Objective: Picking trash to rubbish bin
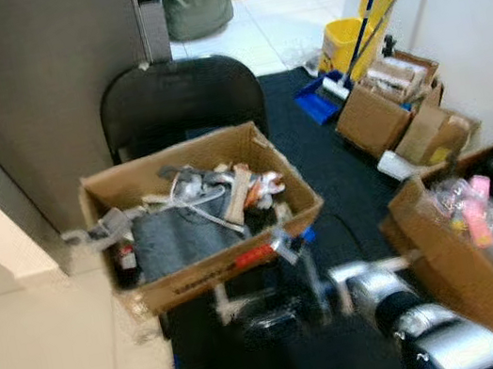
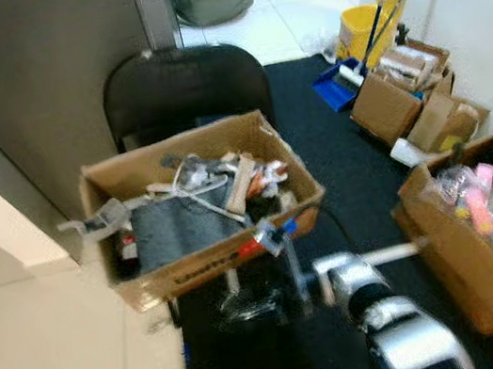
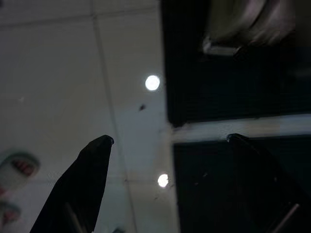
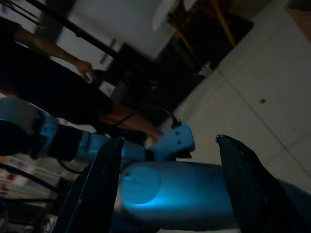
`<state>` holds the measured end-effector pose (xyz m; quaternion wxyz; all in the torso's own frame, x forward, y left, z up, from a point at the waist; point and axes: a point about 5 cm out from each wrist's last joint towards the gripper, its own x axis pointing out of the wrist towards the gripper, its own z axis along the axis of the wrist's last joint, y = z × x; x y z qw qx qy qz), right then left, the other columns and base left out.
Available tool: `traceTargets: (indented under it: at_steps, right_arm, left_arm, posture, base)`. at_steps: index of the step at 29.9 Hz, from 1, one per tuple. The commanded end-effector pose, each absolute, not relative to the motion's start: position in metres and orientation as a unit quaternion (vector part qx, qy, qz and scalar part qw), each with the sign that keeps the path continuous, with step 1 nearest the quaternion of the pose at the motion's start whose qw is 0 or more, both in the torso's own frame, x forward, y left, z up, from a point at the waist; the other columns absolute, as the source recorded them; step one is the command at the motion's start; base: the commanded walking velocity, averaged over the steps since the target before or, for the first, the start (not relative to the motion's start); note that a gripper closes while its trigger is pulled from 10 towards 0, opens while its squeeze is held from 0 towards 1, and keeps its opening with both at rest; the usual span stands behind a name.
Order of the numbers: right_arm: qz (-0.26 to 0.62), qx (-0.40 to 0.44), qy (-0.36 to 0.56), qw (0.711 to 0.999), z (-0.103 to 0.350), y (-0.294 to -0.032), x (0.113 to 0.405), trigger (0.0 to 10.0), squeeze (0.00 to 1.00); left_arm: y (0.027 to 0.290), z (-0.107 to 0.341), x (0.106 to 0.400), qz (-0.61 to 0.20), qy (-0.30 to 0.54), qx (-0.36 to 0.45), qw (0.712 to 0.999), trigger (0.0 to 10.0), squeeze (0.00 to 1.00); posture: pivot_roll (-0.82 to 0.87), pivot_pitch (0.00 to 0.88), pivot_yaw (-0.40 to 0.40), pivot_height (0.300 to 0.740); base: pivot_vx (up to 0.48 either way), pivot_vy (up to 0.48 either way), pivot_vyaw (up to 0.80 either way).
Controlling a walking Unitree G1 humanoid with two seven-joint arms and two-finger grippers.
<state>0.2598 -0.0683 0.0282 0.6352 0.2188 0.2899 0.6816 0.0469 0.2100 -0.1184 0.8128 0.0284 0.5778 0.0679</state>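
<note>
An open cardboard box (image 1: 207, 275) full of mixed trash rests on a black chair (image 1: 180, 99) ahead of me. A small red mark is printed on the box's front wall, behind a blue and grey part of my right arm. My right arm reaches in from the lower right, and its blurred black right gripper (image 1: 272, 318) hangs just below the box's front wall. In the right wrist view the right gripper (image 4: 170, 140) is open, with a blue-lit rounded shape (image 4: 165, 187) beyond the fingers. In the left wrist view the left gripper (image 3: 170, 138) is open and empty over pale tile and the edge of a black mat (image 3: 233, 97).
A second cardboard box (image 1: 453, 274) with pink plastic items stands at the right. Farther back are small cartons (image 1: 378, 115), a yellow mop bucket (image 1: 345, 38), a blue dustpan (image 1: 316, 101) and a green bag (image 1: 195, 0). A grey wall (image 1: 27, 80) closes the left. A person's hand (image 4: 85, 74) is in the right wrist view.
</note>
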Motion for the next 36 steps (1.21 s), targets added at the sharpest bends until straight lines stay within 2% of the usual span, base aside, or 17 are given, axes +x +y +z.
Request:
traceTargets:
  at_steps: [1, 2, 4, 6, 8, 9, 13, 15, 17, 20, 23, 24, 26, 29, 33, 36]
  right_arm:
    - [0.647, 0.19, 0.295, 0.677, 0.024, -0.077, 0.265, 10.0, 0.0]
    - [0.647, 0.19, 0.295, 0.677, 0.024, -0.077, 0.265, 10.0, 0.0]
    - [0.599, 0.179, 0.3, 0.72, 0.02, -0.079, 0.271, 10.0, 0.0]
    - [0.599, 0.179, 0.3, 0.72, 0.02, -0.079, 0.271, 10.0, 0.0]
    - [0.56, 0.174, 0.317, 0.745, 0.013, -0.086, 0.271, 10.0, 0.0]
    - [0.56, 0.174, 0.317, 0.745, 0.013, -0.086, 0.271, 10.0, 0.0]
    - [0.427, 0.123, 0.374, 0.814, -0.014, -0.109, 0.263, 10.0, 0.0]
    - [0.402, 0.115, 0.382, 0.825, -0.019, -0.114, 0.262, 10.0, 0.0]
    - [0.334, 0.088, 0.418, 0.84, -0.033, -0.13, 0.252, 10.0, 0.0]
    - [0.247, 0.062, 0.462, 0.85, -0.049, -0.151, 0.238, 10.0, 0.0]
    - [0.199, 0.049, 0.478, 0.854, -0.055, -0.164, 0.231, 10.0, 0.0]
    - [0.199, 0.049, 0.478, 0.854, -0.055, -0.164, 0.231, 10.0, 0.0]
    - [0.137, 0.019, 0.506, 0.852, -0.065, -0.184, 0.215, 10.0, 0.0]
    - [0.092, 0.004, 0.526, 0.846, -0.073, -0.198, 0.201, 10.0, 0.0]
    - [0.053, -0.005, 0.542, 0.838, -0.079, -0.207, 0.188, 10.0, 0.0]
    - [0.022, -0.021, 0.555, 0.831, -0.084, -0.212, 0.177, 10.0, 0.0]
  left_arm:
    - [0.206, -0.12, 0.04, 0.062, 0.587, 0.027, 0.807, 10.0, 0.0]
    - [0.206, -0.12, 0.04, 0.062, 0.587, 0.027, 0.807, 10.0, 0.0]
    - [0.206, -0.12, 0.041, 0.061, 0.587, 0.027, 0.807, 10.0, 0.0]
    - [0.206, -0.12, 0.041, 0.061, 0.587, 0.027, 0.807, 10.0, 0.0]
    - [0.206, -0.12, 0.042, 0.06, 0.586, 0.028, 0.808, 10.0, 0.0]
    - [0.206, -0.12, 0.042, 0.06, 0.586, 0.028, 0.808, 10.0, 0.0]
    - [0.207, -0.119, 0.046, 0.066, 0.583, 0.035, 0.809, 10.0, 0.0]
    - [0.208, -0.119, 0.046, 0.069, 0.584, 0.036, 0.808, 10.0, 0.0]
    - [0.207, -0.119, 0.045, 0.07, 0.585, 0.037, 0.807, 10.0, 0.0]
    - [0.206, -0.12, 0.043, 0.07, 0.586, 0.038, 0.806, 10.0, 0.0]
    - [0.204, -0.12, 0.041, 0.07, 0.588, 0.037, 0.805, 10.0, 0.0]
    - [0.204, -0.12, 0.041, 0.07, 0.588, 0.037, 0.805, 10.0, 0.0]
    - [0.198, -0.121, 0.04, 0.066, 0.592, 0.035, 0.802, 10.0, 0.0]
    - [0.194, -0.122, 0.038, 0.059, 0.597, 0.037, 0.799, 10.0, 0.0]
    - [0.194, -0.122, 0.04, 0.048, 0.6, 0.046, 0.797, 10.0, 0.0]
    - [0.202, -0.12, 0.056, 0.034, 0.588, 0.068, 0.805, 10.0, 0.0]
  posture:
    - [0.21, 0.085, -0.066, 0.74]
    - [0.21, 0.085, -0.066, 0.74]
    - [0.21, 0.085, -0.066, 0.74]
    - [0.21, 0.085, -0.066, 0.74]
    - [0.2, 0.076, -0.067, 0.74]
    - [0.2, 0.076, -0.067, 0.74]
    - [0.19, 0.077, -0.07, 0.74]
    - [0.19, 0.077, -0.07, 0.74]
    - [0.19, 0.077, -0.07, 0.74]
    - [0.18, 0.091, -0.074, 0.74]
    - [0.17, 0.102, -0.08, 0.74]
    - [0.17, 0.102, -0.08, 0.74]
    - [0.15, 0.081, -0.073, 0.74]
    - [0.14, 0.061, -0.069, 0.74]
    - [0.12, 0.032, -0.054, 0.74]
    - [0.09, 0.036, -0.049, 0.74]
  base:
    - [0.0, -0.416, 0.0]
    - [0.0, -0.416, 0.0]
    - [0.0, -0.416, 0.0]
    - [0.0, -0.416, 0.0]
    - [0.0, -0.412, 0.0]
    - [0.0, -0.409, 0.0]
    - [0.0, -0.154, 0.0]
    - [0.0, 0.0, 0.0]
    - [0.0, 0.0, -0.31]
    - [0.0, 0.0, -0.73]
    - [0.0, 0.0, -0.8]
    - [0.0, 0.0, -0.8]
    - [0.0, 0.0, -0.8]
    - [0.0, 0.0, -0.8]
    - [0.0, 0.0, -0.8]
    - [0.0, 0.0, -0.8]
